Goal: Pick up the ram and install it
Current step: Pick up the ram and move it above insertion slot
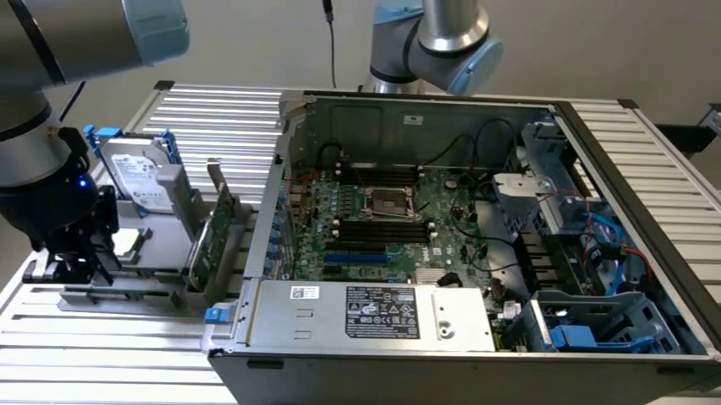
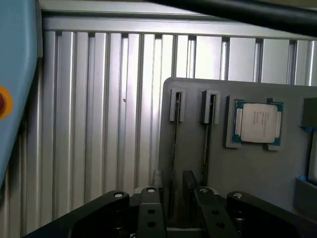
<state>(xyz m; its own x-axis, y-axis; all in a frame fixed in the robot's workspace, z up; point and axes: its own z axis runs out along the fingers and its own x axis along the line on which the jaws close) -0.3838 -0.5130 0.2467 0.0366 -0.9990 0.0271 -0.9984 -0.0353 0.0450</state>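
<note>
- The gripper (image 2: 173,177) has its jaws released, with one finger on each side of the ram (image 2: 175,139); I judge that they are not yet pressing it.
- The ram stands on its edge in a slot of the grey holder (image 2: 247,173), probably so that both faces are reachable.
- A second stick (image 2: 207,139) stands in the next slot, near a processor (image 2: 257,124).
- The open computer case (image 1: 394,118) lies apart from them, on the exterior view's right.
</note>
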